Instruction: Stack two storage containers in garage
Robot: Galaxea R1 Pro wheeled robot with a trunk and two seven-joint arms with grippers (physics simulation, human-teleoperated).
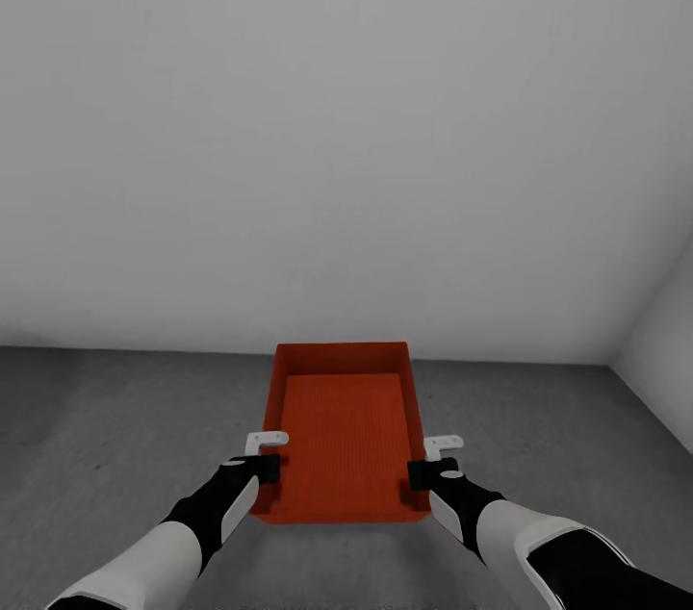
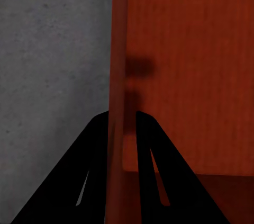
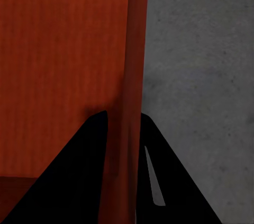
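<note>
In the head view, one storage container [image 1: 345, 432] is held over the dark concrete floor [image 1: 115, 418] near the white wall [image 1: 346, 110], the left gripper [image 1: 267, 468] and right gripper [image 1: 420, 473] clamped on its side walls. In the left wrist view, the fingers [image 2: 95, 171] straddle the container's left wall [image 2: 117, 75], so level lowering is advised. In the right wrist view, the right wall [image 3: 135, 75] is likewise pinched between fingers [image 3: 159, 181], and release is best withheld until the base is judged to rest flat.

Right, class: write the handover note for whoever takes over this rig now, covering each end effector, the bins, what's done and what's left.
Left end effector: shut on the red-orange rectangular open-topped plastic bin's left wall.
Right end effector: shut on its right wall.
Bin: held level between both arms over the dark grey concrete floor, facing a plain white-grey wall.
Done: this bin is now above the concrete floor.
Left: set it down; then deal with the second bin.
</note>
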